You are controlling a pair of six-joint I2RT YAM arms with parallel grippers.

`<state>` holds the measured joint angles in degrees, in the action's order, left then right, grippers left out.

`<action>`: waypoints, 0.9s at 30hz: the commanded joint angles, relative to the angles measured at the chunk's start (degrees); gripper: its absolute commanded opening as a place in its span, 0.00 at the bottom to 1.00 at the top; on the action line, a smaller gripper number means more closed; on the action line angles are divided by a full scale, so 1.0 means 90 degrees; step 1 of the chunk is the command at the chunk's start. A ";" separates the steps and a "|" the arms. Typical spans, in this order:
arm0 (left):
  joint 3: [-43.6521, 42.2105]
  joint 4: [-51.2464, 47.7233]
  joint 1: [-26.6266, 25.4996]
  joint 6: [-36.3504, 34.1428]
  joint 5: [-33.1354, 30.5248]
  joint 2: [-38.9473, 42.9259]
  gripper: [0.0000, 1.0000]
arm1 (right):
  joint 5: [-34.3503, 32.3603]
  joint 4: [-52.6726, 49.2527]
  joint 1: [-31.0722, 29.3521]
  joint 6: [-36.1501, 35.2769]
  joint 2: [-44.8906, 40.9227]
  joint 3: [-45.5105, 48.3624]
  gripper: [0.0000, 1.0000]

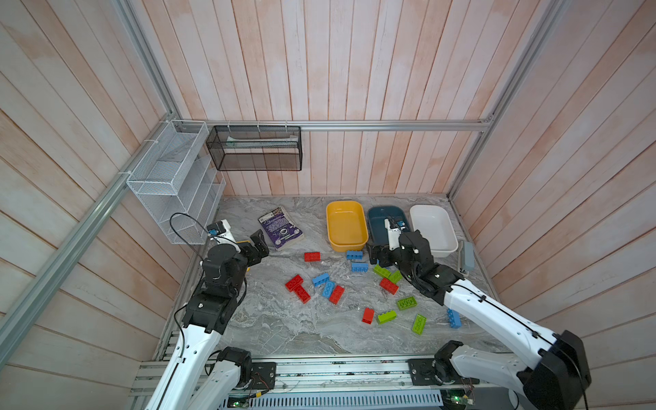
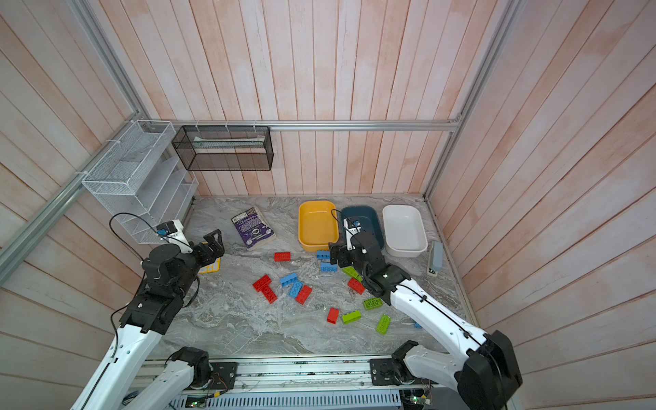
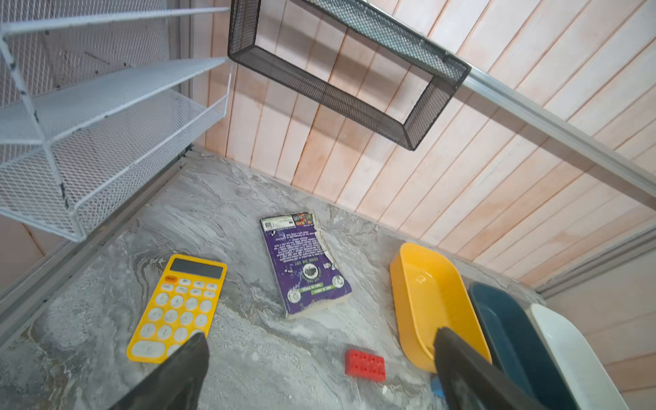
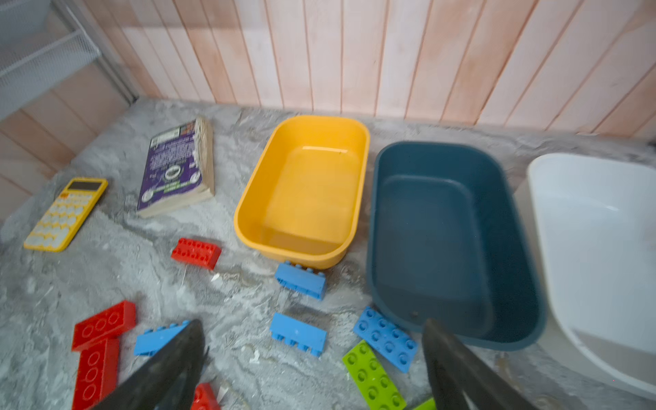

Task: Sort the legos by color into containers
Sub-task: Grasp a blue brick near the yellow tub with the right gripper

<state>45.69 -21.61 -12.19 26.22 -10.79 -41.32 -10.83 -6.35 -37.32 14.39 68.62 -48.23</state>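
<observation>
**Bricks await sorting:** The right gripper [image 4: 313,326] is shown with its jaws spread wide and nothing held between them, held over the worktop [image 4: 142,269] just in front of the teal tub [image 4: 436,241]. Close before it a blue brick [image 4: 297,333] is seen lying on its side, with a studs-up blue brick [image 4: 385,339] just beside the teal tub's near wall and a lime green brick [image 4: 372,378] next to that. Another blue piece [image 4: 301,280] is found just beside the front of the yellow tub [image 4: 309,191], and a lone red brick [image 4: 196,252] is seen further along, towards a purple paperback [image 4: 174,170]. The white tub [image 4: 596,227] is placed on the teal tub's other flank, the three being lined up along the back wall [image 1: 355,159].

The left gripper [image 3: 321,335] is likewise seen spread and holding nothing, held above the worktop near a yellow calculator [image 3: 177,309].

The other legos [image 1: 328,288] are scattered across the middle and right of the worktop in both top views: a red-and-blue cluster [image 1: 301,294] at the centre, green and red pieces [image 1: 406,302] towards the right arm [image 1: 497,319], and one blue brick [image 1: 454,318] close against that arm. All bricks in view are seen lying on the worktop, outside the tubs. A white mesh rack [image 1: 170,184] and a black mesh basket [image 1: 255,149] are hung at the back left.
</observation>
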 commanded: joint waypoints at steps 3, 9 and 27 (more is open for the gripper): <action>-0.0373 -0.0952 -0.0019 -0.0010 0.0599 0.0230 1.00 | 0.0244 -0.0541 -0.0377 0.0230 0.1074 -0.0318 0.90; -0.0441 -0.0833 -0.0017 -0.0109 0.0840 0.0219 1.00 | 0.0034 -0.0124 -0.0466 0.1212 0.1699 -0.0027 1.00; -0.0512 -0.0859 -0.0022 -0.0110 0.1013 0.0397 1.00 | -0.1128 -0.0076 -0.0705 0.2756 0.3080 -0.0528 0.96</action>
<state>41.76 -29.17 -12.19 26.13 -2.92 -38.15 -18.33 -7.31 -43.31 36.56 94.61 -51.51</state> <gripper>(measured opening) 0.998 0.961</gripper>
